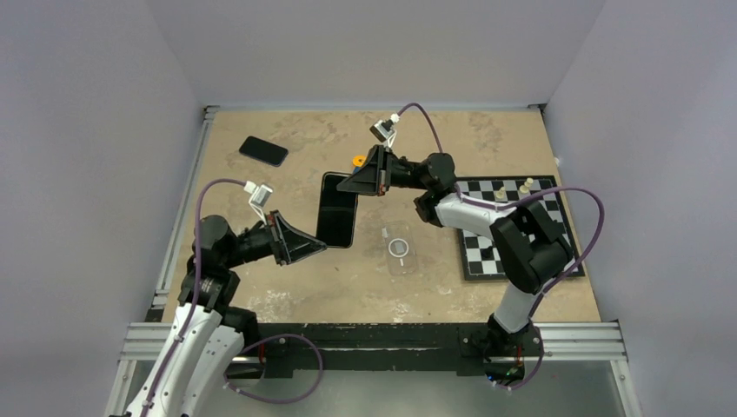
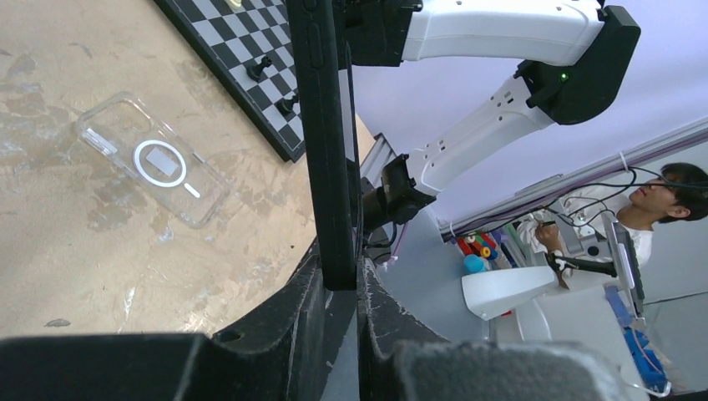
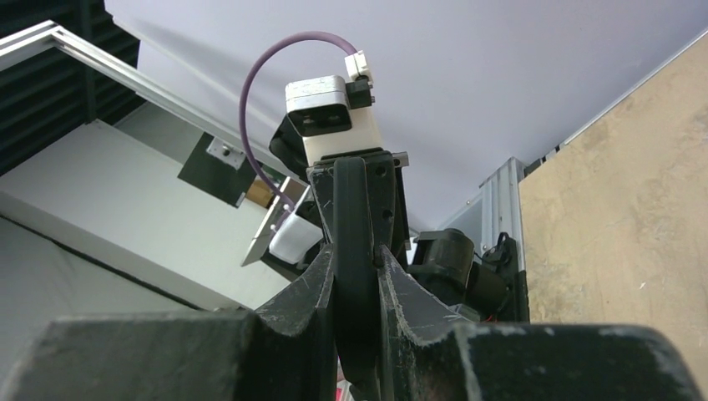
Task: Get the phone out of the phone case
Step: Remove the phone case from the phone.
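The left gripper (image 1: pixel 318 246) and the right gripper (image 1: pixel 348 185) are each closed tight on one end of the black phone (image 1: pixel 337 213). The clear case (image 1: pixel 399 250), with a white ring, lies on the table (image 1: pixel 295 291).

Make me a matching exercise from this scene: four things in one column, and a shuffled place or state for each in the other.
Things:
1 clear case
2 chessboard
3 lifted phone
4 loose phone

Places or states:
A clamped between left claw and right claw
B bears a white ring
C lies flat at the far left of the table
D covers the table's right side

Pairs: 1-B, 2-D, 3-A, 4-C
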Motion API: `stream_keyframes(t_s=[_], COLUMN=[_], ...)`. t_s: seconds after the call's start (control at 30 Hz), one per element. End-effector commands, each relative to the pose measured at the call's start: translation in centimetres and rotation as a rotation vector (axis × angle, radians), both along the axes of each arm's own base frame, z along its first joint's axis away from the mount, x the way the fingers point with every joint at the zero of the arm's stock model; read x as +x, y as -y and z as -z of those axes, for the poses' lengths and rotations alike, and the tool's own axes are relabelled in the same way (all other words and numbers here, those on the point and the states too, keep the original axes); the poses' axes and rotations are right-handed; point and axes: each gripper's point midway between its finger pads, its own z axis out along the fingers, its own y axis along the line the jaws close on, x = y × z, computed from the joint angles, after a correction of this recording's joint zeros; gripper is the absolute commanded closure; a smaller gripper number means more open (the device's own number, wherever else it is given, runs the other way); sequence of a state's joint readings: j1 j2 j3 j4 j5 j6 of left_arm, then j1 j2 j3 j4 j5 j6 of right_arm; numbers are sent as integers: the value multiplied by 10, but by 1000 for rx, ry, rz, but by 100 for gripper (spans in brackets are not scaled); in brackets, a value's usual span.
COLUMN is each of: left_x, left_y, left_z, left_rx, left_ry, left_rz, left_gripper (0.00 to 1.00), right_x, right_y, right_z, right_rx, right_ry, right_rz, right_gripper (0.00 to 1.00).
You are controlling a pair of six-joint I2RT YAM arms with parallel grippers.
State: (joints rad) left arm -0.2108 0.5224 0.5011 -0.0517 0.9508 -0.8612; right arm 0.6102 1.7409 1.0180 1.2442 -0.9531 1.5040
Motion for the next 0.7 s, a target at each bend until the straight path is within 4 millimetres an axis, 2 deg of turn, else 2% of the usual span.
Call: stream_keyframes(t_s=[0.0,0.1,0.17,0.3,0.37,0.47,0.67], left_x=[10,13,15,15,13,11,-1], left_y=[-3,-5,-6,-6,-5,-4,2], left_z=[2,14,18,19,17,13,-8], left_rx=[26,66,88,79,81,88,57], left_ry=[59,1,-30,-31,-14,29,184], left_rz=[-42,-65,-75,-71,-62,-35,78], left_gripper=[100,98,90,85,89,100,100], right_x=[-17,-17,-16,-18,-19,-22,-33], right_y=[3,3,2,1,1,0,-4], right_z=[-39,-39,-39,-37,-34,-30,-27], right_rx=[110,118,118,118,118,110,66], right_ry=[5,-2,-5,-5,-9,-26,-79], right_rz=[-57,-55,-56,-76,-83,-101,-194], right_gripper=[100,100,100,100,100,100,100])
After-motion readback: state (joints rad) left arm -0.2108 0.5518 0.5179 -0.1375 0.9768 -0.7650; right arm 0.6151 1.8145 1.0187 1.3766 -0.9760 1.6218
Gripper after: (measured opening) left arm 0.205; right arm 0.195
